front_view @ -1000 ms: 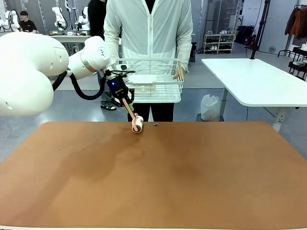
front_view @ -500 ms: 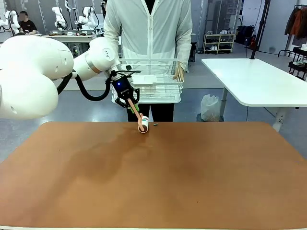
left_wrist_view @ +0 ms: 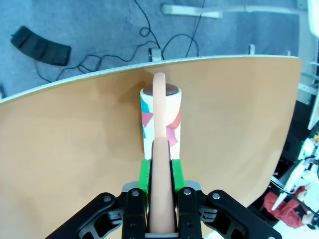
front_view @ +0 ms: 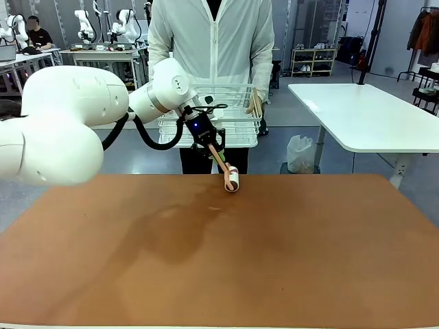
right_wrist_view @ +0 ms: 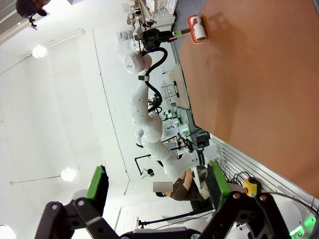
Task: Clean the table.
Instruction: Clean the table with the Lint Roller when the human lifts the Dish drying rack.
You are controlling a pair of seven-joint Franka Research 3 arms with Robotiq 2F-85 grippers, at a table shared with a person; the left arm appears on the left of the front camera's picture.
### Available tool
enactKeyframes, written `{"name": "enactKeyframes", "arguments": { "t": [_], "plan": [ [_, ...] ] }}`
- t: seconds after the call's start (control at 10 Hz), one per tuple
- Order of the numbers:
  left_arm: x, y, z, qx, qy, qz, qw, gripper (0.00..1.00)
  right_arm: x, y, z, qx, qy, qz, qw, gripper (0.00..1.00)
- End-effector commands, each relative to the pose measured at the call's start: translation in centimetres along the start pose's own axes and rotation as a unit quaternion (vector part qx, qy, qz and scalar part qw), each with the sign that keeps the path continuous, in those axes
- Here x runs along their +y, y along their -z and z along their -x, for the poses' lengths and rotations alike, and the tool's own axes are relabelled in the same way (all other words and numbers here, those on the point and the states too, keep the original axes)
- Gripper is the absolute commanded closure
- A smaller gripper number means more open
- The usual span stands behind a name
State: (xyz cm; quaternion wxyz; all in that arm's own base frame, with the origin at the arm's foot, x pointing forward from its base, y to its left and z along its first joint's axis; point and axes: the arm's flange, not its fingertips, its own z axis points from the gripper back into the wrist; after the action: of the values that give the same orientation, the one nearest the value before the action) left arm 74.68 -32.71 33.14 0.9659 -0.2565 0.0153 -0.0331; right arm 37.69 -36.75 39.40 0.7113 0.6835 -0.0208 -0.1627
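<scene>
The reddish-brown table (front_view: 274,260) spans the front view. My left gripper (front_view: 207,142) hangs over its far edge, shut on the pink handle of a lint roller (front_view: 231,180) whose white head rests on the tabletop. In the left wrist view the green pads (left_wrist_view: 144,175) clamp the handle, and the roller (left_wrist_view: 160,117), printed with red and blue, lies on the table (left_wrist_view: 75,129) close to its edge. My right gripper (right_wrist_view: 157,184) stands open with nothing between its fingers, far from the roller (right_wrist_view: 198,28) seen across the table (right_wrist_view: 259,74).
A person (front_view: 212,41) stands at the far side holding a white wire basket (front_view: 240,130) just beyond the table edge, behind my left gripper. A white-topped table (front_view: 363,116) stands at the back right, with a white bag (front_view: 300,154) on the floor beside it.
My left arm has swept the lint roller to the right along the far edge, onto the spot where a small dark scrap lay. The scrap can no longer be seen.
</scene>
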Motion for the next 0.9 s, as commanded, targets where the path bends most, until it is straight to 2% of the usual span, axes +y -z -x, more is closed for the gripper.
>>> {"name": "enactKeyframes", "arguments": {
  "t": [0.0,0.2,0.4,0.7,0.8],
  "plan": [
    [-1.8,2.3,-3.5,0.016,-0.020,0.008,1.000,0.79,0.3,0.1,0.3,-0.003,0.005,0.006,1.000,0.00],
    [-2.3,2.2,-3.3,0.015,-0.014,0.010,1.000,0.79,0.3,0.1,0.3,-0.003,0.005,0.006,1.000,0.00],
    [-3.2,0.4,-3.1,0.011,-0.004,0.023,1.000,0.79,0.3,0.1,0.3,-0.003,0.005,0.006,1.000,0.00],
    [-6.3,-5.1,-1.0,-0.004,0.032,0.040,0.999,0.79,0.3,0.1,0.3,-0.003,0.005,0.006,1.000,0.00],
    [-6.6,-7.3,0.0,0.006,0.025,0.033,0.999,0.79,0.3,0.1,0.3,-0.003,0.005,0.006,1.000,0.00]
  ]
}}
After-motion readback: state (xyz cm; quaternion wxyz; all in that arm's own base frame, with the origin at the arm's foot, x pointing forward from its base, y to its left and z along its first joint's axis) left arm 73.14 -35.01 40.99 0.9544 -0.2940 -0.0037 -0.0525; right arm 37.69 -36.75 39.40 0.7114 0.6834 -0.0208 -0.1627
